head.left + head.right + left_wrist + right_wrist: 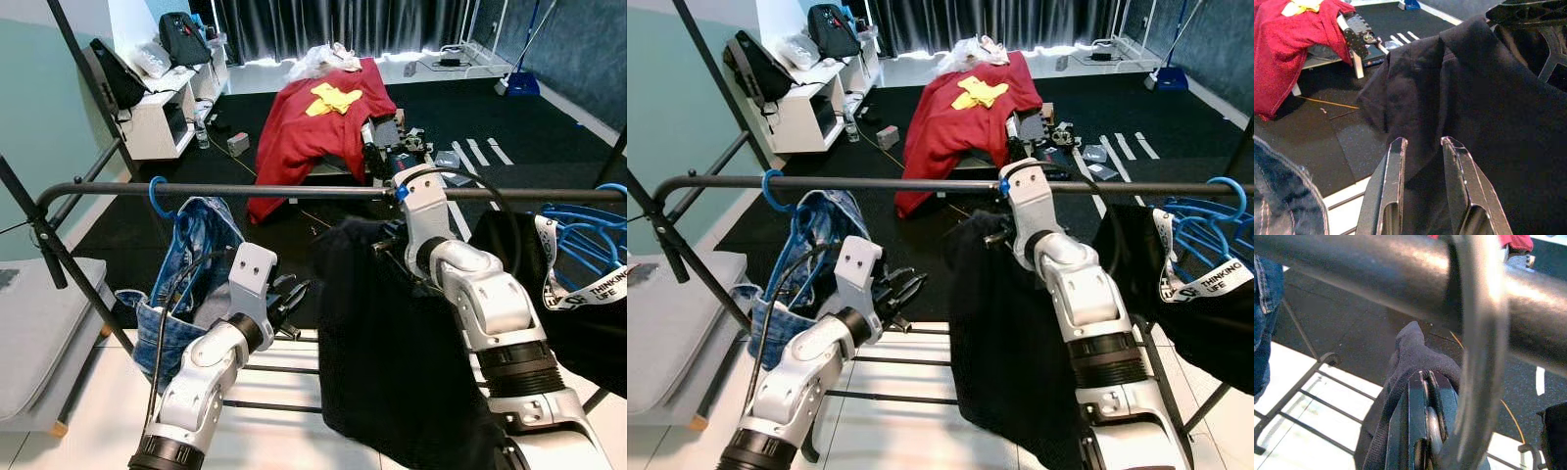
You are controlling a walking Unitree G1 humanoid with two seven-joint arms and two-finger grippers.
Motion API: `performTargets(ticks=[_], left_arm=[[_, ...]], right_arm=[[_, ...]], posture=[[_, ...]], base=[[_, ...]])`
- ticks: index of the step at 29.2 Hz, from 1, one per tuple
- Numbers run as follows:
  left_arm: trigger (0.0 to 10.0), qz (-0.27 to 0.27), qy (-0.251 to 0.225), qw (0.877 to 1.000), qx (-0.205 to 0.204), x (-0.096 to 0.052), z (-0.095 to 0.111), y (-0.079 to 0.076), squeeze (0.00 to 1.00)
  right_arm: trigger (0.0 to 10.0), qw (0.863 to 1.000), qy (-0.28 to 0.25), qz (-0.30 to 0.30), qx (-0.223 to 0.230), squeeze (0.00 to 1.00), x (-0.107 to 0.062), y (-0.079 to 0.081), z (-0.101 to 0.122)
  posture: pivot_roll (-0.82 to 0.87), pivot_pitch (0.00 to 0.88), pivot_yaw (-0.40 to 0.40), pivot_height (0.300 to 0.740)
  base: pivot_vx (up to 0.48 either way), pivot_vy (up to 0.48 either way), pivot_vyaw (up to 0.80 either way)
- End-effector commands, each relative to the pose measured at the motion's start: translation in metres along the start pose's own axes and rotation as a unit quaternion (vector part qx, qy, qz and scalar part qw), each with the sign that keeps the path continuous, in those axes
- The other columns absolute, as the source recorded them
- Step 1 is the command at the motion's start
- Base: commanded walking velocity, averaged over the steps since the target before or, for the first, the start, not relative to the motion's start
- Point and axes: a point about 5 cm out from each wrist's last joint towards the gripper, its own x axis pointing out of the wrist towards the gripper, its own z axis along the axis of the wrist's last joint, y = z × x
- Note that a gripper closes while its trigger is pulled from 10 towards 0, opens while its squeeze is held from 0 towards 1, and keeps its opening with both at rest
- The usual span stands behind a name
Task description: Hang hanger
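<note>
Right fingers [1425, 431] clamp black shirt; left fingers [1422, 166] slightly apart, empty.

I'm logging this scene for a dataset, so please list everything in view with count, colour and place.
Rail: one, black, across the foreground.
Black garment: one, held up by the right end effector.
Jeans: one pair, blue denim, on a blue hanger hook at the rail's left end.
Blue hangers: several, at the rail's right end, over dark clothing.
Red cloth: one, draped over furniture beyond the rail, with a yellow item on top.
White shelf unit: one, far left, with black bags on it.
Grey cushion: one, near left.
Left end effector: open, beside the black garment.
Right end effector: shut on the black garment, just under the rail.
</note>
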Motion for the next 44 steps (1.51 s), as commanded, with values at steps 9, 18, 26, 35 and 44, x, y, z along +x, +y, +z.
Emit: performTargets(ticks=[9,18,26,35,44], left_arm=[[10.0,0.008,0.013,1.000,0.004,-0.005,-0.005,0.007,0.00],[10.0,0.012,0.009,1.000,0.004,-0.006,-0.002,0.009,0.00],[10.0,0.007,0.010,1.000,0.005,-0.005,0.000,0.010,0.00],[10.0,0.090,0.035,0.995,0.003,-0.012,-0.010,0.034,0.00],[10.0,0.132,0.057,0.989,-0.024,-0.026,-0.025,0.043,0.00]], right_arm=[[0.0,1.000,-0.002,0.018,0.019,0.00,-0.001,0.008,0.000],[0.0,0.996,-0.058,0.017,-0.061,0.00,-0.030,0.019,0.029],[0.0,0.994,-0.089,0.031,-0.061,0.00,-0.052,0.033,0.040],[0.0,0.986,0.086,0.134,0.044,0.00,-0.039,0.057,-0.060],[0.0,0.989,0.096,0.105,0.046,0.00,-0.022,0.051,-0.093]], posture=[[0.07,0.038,0.072,0.740],[0.07,0.048,0.076,0.740],[0.08,0.034,0.088,0.740],[0.09,0.022,0.064,0.740],[0.11,0.025,0.041,0.740]], base=[[0.000,0.000,0.00],[0.000,0.000,0.00],[0.000,0.000,0.00],[0.000,0.000,0.00],[0.000,0.000,0.00]])
